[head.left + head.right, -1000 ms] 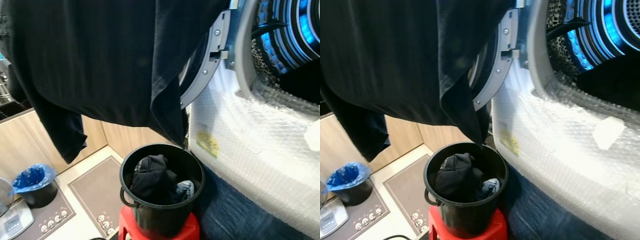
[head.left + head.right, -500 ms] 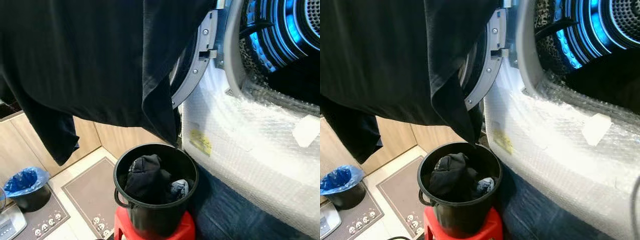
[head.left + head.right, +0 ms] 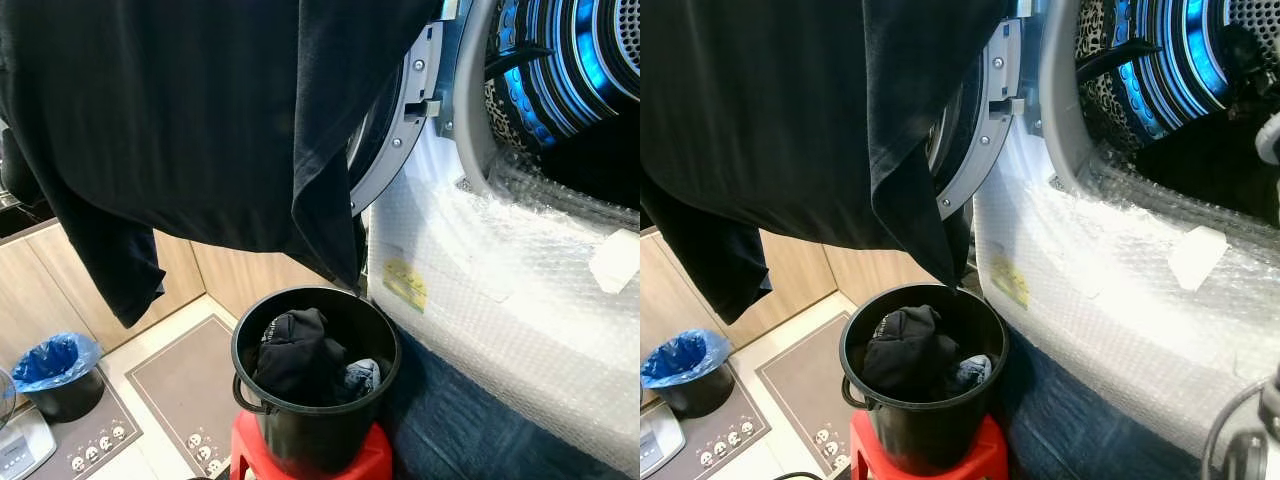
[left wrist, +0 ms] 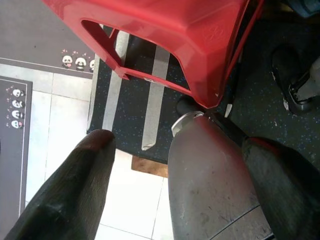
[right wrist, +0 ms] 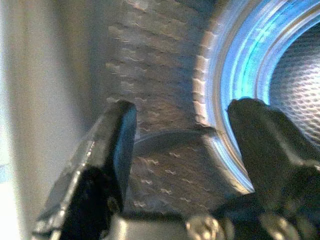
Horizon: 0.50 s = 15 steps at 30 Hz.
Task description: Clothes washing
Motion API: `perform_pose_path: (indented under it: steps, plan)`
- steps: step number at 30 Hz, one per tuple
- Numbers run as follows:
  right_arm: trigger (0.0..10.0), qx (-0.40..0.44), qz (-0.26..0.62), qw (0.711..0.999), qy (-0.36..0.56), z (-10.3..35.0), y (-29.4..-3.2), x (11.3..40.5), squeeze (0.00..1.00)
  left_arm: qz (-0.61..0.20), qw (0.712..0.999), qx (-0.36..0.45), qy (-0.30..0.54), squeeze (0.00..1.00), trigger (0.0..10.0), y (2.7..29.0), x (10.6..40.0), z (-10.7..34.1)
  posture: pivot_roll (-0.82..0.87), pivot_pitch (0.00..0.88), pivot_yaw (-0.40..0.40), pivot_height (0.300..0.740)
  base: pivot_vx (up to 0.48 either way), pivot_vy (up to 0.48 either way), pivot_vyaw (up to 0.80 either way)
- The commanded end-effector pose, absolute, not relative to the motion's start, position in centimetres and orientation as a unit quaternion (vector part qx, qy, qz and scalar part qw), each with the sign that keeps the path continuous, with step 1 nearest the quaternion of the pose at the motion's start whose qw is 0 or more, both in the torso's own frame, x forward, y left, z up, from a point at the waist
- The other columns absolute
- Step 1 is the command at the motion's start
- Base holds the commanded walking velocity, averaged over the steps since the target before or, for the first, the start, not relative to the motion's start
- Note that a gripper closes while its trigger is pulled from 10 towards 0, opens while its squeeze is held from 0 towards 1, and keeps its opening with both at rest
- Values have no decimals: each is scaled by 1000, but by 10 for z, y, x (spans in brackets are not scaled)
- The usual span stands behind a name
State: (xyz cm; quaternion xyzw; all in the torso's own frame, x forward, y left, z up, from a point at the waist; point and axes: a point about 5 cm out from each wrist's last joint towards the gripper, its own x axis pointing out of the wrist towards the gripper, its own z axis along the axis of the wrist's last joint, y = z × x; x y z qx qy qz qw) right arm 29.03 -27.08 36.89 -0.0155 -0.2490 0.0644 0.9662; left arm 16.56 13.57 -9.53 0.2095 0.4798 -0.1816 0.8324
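A: Nearest the bucket?
B: Under it, a red stool; inside, dark clothes. Left gripper down beside the stool, fingers spread wide, holding nothing.
A: Above the bucket?
B: A big black garment, hanging, its tip just over the rim.
A: Beyond the bucket?
B: Washing machine in bubble wrap, door open. Right gripper at the blue-lit drum, fingers apart, empty.
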Motion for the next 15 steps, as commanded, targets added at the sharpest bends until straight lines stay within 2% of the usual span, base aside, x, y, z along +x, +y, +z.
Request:
perform_pose_path:
  steps: [1,3,5,6,9,11,13,15]
  plan:
    - [10000,2,118,952,-282,373,-261,279,0,-178,816,209,509,0,10000,144,152,-101,-167,0,15,740,0,0,0]
    - [10000,15,135,948,-288,370,-259,276,0,-177,816,209,509,0,10000,144,152,-101,-166,0,17,740,0,0,0]
    - [10000,68,198,926,-313,361,-253,266,0,-177,816,211,508,0,10000,145,153,-101,-162,0,21,740,0,0,0]
    - [10000,68,198,926,-313,361,-253,266,0,-177,816,211,508,0,10000,145,153,-101,-162,0,21,740,0,0,0]
    - [10000,156,312,883,-314,345,-238,251,0,-177,816,215,507,0,10000,145,154,-101,-158,0,24,740,0,0,0]
    - [10000,175,361,861,-312,334,-232,241,0,-176,816,217,506,0,10000,145,154,-101,-158,0,24,740,0,0,0]
    - [10000,177,396,853,-292,323,-226,235,0,-175,816,218,506,0,10000,146,154,-101,-152,0,28,740,0,0,0]
    - [10000,147,457,841,-247,301,-212,225,0,-174,815,221,506,0,10000,148,155,-100,-152,0,33,740,0,0,0]
